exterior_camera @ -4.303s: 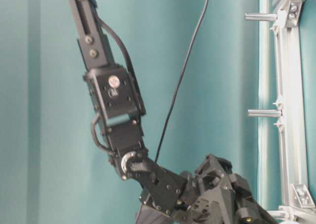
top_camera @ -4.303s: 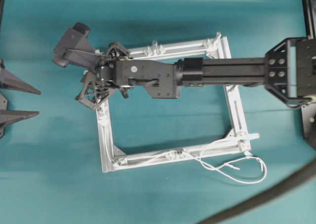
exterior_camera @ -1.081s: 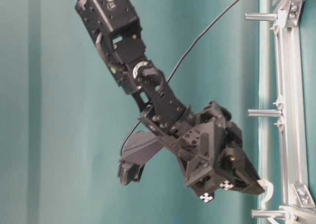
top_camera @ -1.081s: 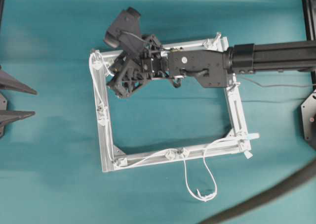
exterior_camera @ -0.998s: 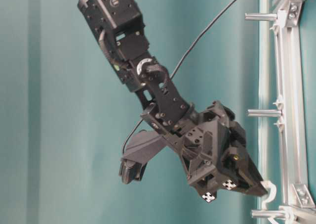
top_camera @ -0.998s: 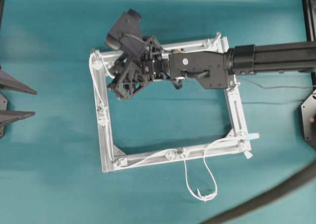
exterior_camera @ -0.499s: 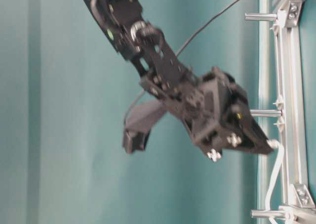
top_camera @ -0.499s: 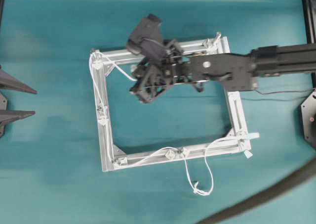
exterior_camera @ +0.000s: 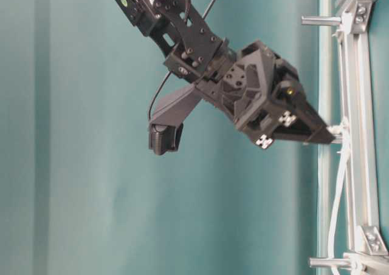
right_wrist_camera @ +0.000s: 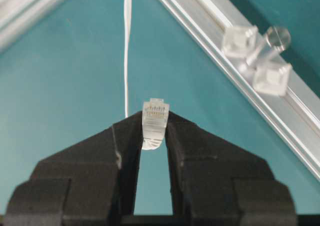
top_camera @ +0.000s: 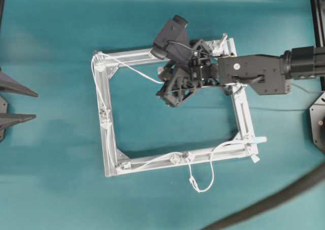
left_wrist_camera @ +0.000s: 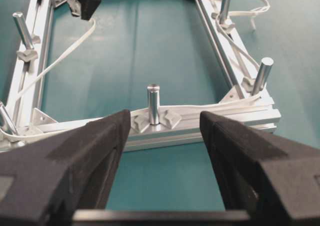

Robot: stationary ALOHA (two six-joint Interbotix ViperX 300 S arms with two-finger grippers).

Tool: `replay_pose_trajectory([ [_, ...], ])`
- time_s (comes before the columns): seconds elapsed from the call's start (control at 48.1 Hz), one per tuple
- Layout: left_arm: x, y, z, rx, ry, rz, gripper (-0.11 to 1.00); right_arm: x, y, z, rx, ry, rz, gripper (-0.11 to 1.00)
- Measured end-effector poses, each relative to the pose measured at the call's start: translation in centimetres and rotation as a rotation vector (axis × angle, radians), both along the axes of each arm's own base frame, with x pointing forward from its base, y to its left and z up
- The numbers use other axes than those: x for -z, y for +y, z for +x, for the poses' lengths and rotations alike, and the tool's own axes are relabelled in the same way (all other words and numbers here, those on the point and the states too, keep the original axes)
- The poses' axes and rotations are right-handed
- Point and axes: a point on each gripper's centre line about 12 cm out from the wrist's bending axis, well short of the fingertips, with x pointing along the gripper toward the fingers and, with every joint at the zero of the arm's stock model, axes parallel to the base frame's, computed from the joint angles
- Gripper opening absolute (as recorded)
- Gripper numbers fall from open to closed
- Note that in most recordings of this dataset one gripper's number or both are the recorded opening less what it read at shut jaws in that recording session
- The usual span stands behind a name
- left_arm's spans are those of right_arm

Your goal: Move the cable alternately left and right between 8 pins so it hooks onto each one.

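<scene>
Cable plug (right_wrist_camera: 155,123) sits clamped between the narrow fingertips (right_wrist_camera: 185,136) of the right gripper (top_camera: 170,88), and the white cable (top_camera: 134,67) runs from there in a straight line back to the top-left corner of the frame (top_camera: 106,133). A second ago this gripper was near that corner; now it is further right, inside the frame below the top rail, so the cord is pulled out after rounding the corner pin (top_camera: 100,65). I judge the next hook is a pin (right_wrist_camera: 262,46) on the top rail, just beside the fingers. Inside the frame is free room; the rails and upright pins are the edges to avoid. The left gripper (left_wrist_camera: 160,186) stands wide open, empty, outside the frame's left rail.
</scene>
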Motion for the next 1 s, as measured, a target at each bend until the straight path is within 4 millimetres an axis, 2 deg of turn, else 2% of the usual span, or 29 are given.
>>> replay_pose_trajectory([
  [0.229, 0.0, 0.0, 0.0, 0.0, 0.0, 0.0, 0.69, -1.1, -0.1, -3.1, -0.012, 0.042, -0.041, 0.15],
  [0.416, 0.0, 0.0, 0.0, 0.0, 0.0, 0.0, 0.69, -1.2, -2.4, -5.8, -0.001, 0.115, -0.1, 0.15],
  [0.624, 0.0, 0.0, 0.0, 0.0, -0.002, 0.0, 0.69, -1.9, -3.4, -6.9, -0.101, 0.168, -0.199, 0.15],
  [0.852, 0.0, 0.0, 0.0, 0.0, 0.0, 0.0, 0.69, -1.9, -5.8, -8.9, -0.123, 0.218, -0.253, 0.15],
  [0.998, 0.0, 0.0, 0.0, 0.0, 0.0, 0.0, 0.69, -1.6, -6.2, -8.9, -0.205, 0.216, -0.315, 0.15],
])
